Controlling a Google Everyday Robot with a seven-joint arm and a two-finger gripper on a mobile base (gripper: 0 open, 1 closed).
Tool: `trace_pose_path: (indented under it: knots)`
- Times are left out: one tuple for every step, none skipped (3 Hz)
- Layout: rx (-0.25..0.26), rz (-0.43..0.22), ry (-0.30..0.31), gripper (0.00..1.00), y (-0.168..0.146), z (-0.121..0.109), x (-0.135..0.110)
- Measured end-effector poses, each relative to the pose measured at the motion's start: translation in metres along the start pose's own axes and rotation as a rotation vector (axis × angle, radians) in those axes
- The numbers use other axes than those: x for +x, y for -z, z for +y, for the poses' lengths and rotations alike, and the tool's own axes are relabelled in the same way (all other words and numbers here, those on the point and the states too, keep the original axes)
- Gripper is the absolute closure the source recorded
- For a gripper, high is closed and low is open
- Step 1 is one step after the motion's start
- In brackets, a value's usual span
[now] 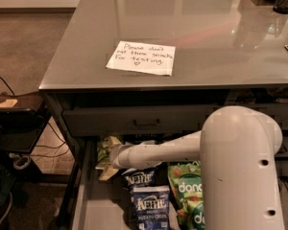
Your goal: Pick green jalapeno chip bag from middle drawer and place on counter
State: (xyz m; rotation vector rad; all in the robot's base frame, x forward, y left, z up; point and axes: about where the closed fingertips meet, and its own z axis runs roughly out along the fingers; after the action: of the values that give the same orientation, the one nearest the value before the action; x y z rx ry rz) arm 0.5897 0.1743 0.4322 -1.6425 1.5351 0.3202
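The green jalapeno chip bag lies at the back left of the open middle drawer, partly tucked under the closed drawer above. My gripper is at the end of the white arm, which reaches left into the drawer. It is right at the bag and partly hides it. A pale finger of the gripper sticks out below. The grey counter is above the drawers.
A handwritten paper note lies on the counter. Two dark blue Kettle bags and a bright green dang bag lie in the drawer. A closed drawer front with a bar handle sits above. A dark cart stands at the left.
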Motion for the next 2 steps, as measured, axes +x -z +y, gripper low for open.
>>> trace_pose_path:
  knots:
    - [0.031, 0.013, -0.018, 0.0, -0.007, -0.014, 0.01]
    - [0.053, 0.049, -0.068, 0.07, -0.011, -0.024, 0.022]
